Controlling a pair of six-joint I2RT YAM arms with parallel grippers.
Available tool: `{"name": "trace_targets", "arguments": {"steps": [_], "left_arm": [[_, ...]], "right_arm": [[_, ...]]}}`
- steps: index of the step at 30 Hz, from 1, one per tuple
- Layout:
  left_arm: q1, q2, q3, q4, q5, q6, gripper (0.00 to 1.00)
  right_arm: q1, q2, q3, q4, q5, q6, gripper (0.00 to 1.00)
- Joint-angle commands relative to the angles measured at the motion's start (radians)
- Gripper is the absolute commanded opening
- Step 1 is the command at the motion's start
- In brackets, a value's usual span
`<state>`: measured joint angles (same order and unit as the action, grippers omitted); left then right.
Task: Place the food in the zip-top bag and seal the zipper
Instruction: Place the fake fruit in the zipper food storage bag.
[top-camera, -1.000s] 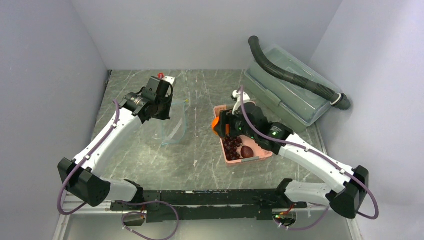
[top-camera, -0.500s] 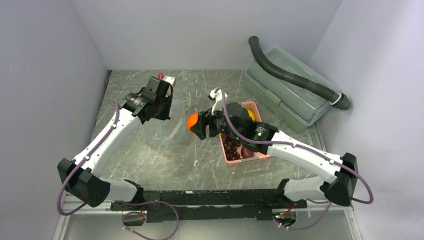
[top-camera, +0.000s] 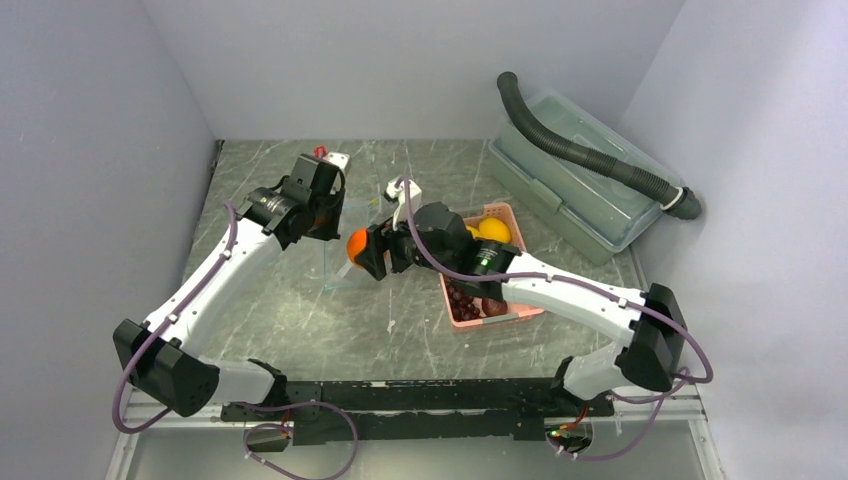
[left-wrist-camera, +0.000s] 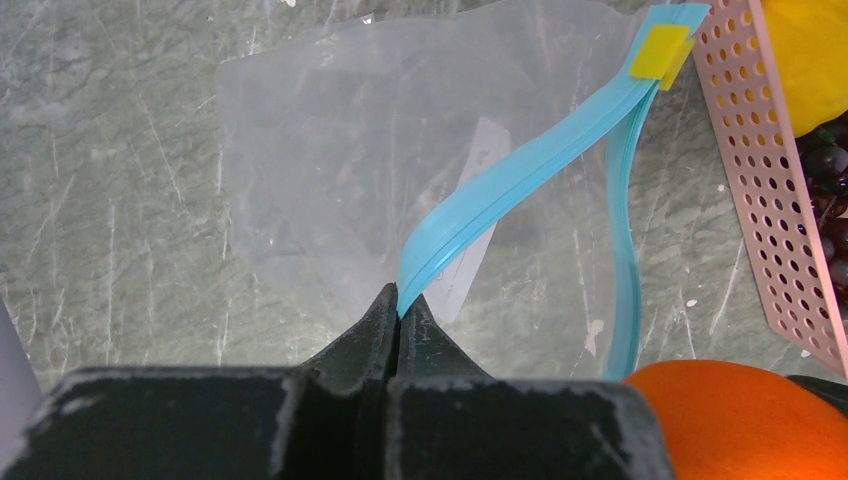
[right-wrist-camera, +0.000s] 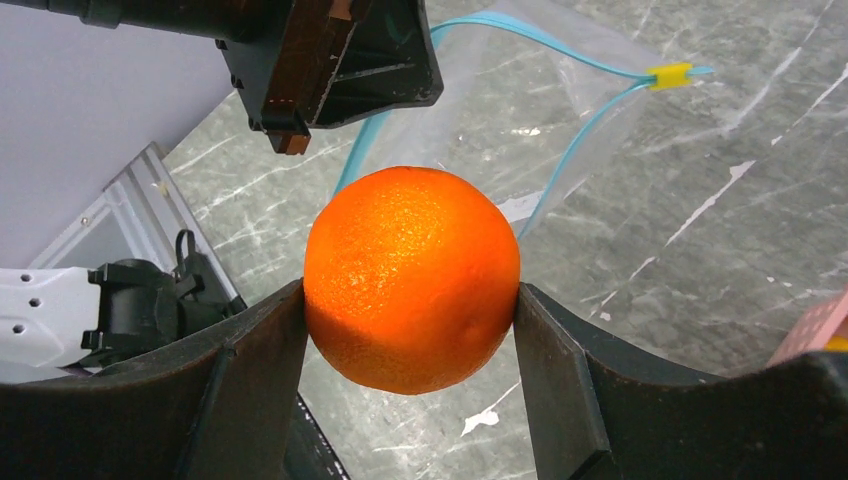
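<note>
My right gripper (right-wrist-camera: 410, 292) is shut on the orange (right-wrist-camera: 412, 278) and holds it above the table at the mouth of the zip-top bag (left-wrist-camera: 330, 150). In the top view the orange (top-camera: 358, 245) hangs just right of my left gripper (top-camera: 325, 215). My left gripper (left-wrist-camera: 400, 302) is shut on the blue zipper (left-wrist-camera: 520, 175) and lifts one lip, so the mouth gapes. A yellow slider (left-wrist-camera: 660, 50) sits at the strip's far end. The other food stays in the pink basket (top-camera: 490, 322): dark grapes (top-camera: 463, 295), a reddish-brown fruit (top-camera: 493, 305) and yellow fruits (top-camera: 490, 230).
A large clear lidded box (top-camera: 580, 190) stands at the back right with a black corrugated hose (top-camera: 590, 155) lying over it. A small white and red object (top-camera: 335, 157) lies at the back behind the left arm. Grey walls close in three sides.
My right arm has carried the orange leftward from above the pink basket to the bag's mouth. The left gripper has kept its hold on the zipper without moving.
</note>
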<state>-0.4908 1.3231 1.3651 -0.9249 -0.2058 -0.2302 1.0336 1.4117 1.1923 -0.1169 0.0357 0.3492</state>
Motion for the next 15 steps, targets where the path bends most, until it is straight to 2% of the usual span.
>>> {"name": "trace_targets", "arguments": {"steps": [1,15], "left_arm": [[-0.003,-0.030,0.000,0.029,0.018,0.003,0.00],[-0.003,-0.034,0.001,0.034,0.028,-0.001,0.00]], "right_arm": [[0.012,0.027,0.053,0.092,-0.017,-0.013,0.30],[0.032,0.188,0.136,0.091,-0.002,-0.029,0.34]]}}
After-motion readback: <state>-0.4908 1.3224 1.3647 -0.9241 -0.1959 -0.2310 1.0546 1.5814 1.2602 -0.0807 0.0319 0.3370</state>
